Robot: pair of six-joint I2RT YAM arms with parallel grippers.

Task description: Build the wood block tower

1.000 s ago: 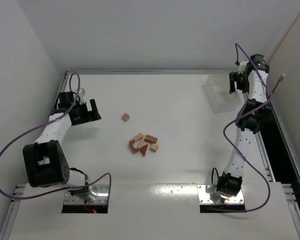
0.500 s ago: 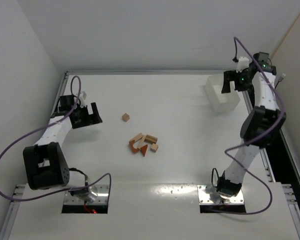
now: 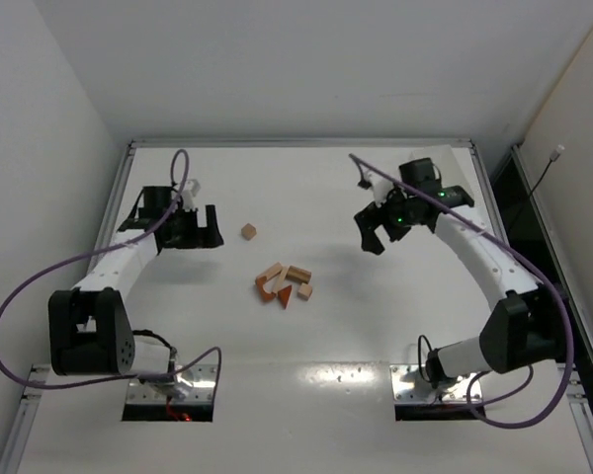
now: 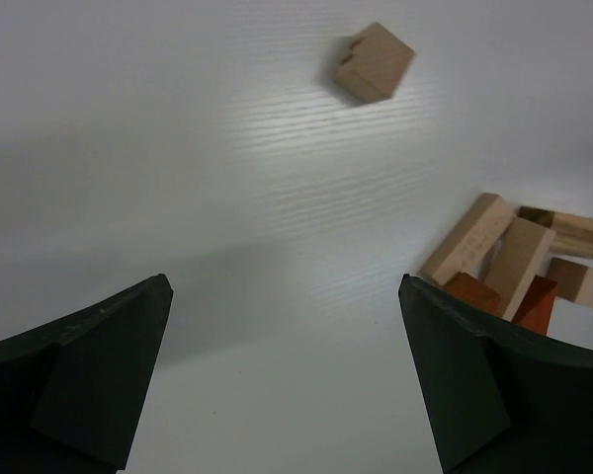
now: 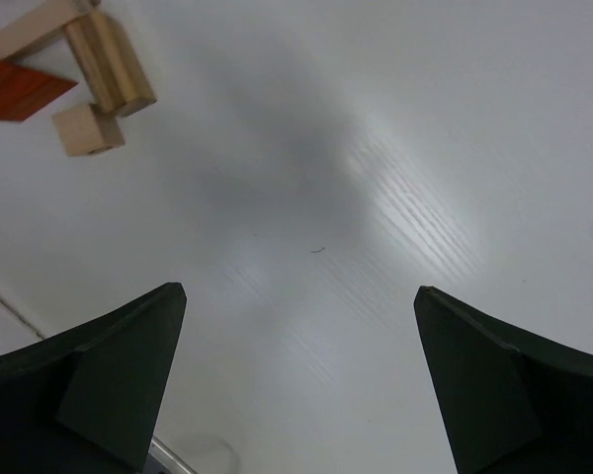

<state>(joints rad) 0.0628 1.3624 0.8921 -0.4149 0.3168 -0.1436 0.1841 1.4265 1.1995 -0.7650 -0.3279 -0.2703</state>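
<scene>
Pile of wood blocks [image 3: 284, 283], no tower yet; lone cube [image 3: 248, 231] near the pile, up-left. Flanking the pile, left gripper [image 3: 198, 229] and right gripper [image 3: 378, 230], jaws apart, empty. Blocks probably light, rigid, smooth: pinch flat opposite faces.

Right pincer [image 5: 298, 296] spread, empty; wood blocks [image 5: 109, 64] upper left on table [image 5: 395, 178].

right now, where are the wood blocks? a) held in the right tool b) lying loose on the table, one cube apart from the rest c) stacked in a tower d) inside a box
b: the wood blocks lie flat in a loose cluster on the table, and a lone tan cube sits apart from them.
</scene>
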